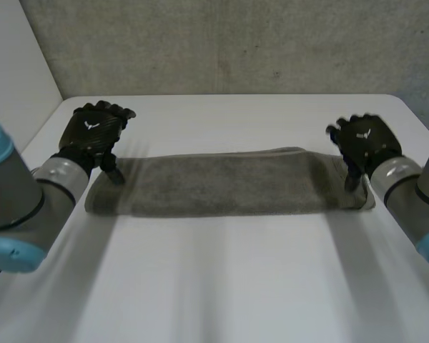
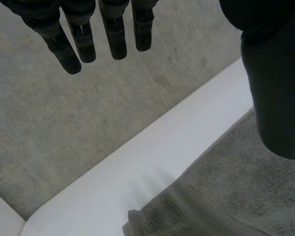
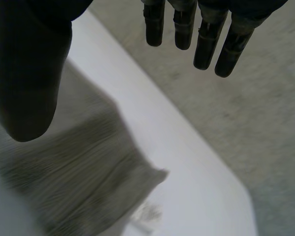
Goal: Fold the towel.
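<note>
towel (image 1: 222, 182) lies in a long strip; left hand (image 1: 93, 132) at its nine o'clock end, right hand (image 1: 365, 143) at three, fingers straight, holding nothing. next up, i'd say: pinch an end, fold across.

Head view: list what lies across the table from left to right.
left robot hand, open at the towel's left end → towel, a long folded strip lying flat → right robot hand, open at the towel's right end.
</note>
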{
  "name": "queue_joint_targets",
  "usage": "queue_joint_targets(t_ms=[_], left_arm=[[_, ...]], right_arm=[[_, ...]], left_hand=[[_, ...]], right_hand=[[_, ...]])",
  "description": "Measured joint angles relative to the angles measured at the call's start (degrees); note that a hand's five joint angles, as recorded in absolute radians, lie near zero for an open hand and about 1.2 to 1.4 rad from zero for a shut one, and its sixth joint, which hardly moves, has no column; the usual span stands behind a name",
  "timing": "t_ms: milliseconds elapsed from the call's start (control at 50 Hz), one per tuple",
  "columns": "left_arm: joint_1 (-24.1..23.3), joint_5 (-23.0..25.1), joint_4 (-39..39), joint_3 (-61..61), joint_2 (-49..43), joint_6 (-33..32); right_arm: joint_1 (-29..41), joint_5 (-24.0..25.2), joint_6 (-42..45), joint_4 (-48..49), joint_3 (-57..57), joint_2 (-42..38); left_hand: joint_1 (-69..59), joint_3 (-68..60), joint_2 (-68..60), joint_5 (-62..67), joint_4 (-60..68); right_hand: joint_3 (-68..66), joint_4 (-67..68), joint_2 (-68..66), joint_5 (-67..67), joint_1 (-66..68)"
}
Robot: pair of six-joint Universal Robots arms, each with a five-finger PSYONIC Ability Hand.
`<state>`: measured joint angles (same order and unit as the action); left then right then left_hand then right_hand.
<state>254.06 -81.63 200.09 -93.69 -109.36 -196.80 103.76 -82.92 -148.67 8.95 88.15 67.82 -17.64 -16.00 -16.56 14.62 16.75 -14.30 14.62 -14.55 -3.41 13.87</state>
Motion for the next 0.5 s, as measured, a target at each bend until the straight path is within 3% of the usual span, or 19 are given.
queue_joint_targets(t_ms=[200,500], left_arm=[[1.59,-0.02,10.56,-10.85,3.02,4.94],[1.71,0.06,11.92,-11.99,1.92,4.84]], right_arm=[[-4.82,2.27,0.22,-0.95,5.41,-1.68],[-8.48,2.83,-0.49,5.88,3.89,-10.79]], left_hand=[[0.0,0.0,0.0,0.0,0.0],[0.0,0.0,0.0,0.0,0.0]], right_hand=[[-9.38,9.42,-8.1,-11.2,9.22],[-21.85,21.63,-20.98,-23.04,22.31]])
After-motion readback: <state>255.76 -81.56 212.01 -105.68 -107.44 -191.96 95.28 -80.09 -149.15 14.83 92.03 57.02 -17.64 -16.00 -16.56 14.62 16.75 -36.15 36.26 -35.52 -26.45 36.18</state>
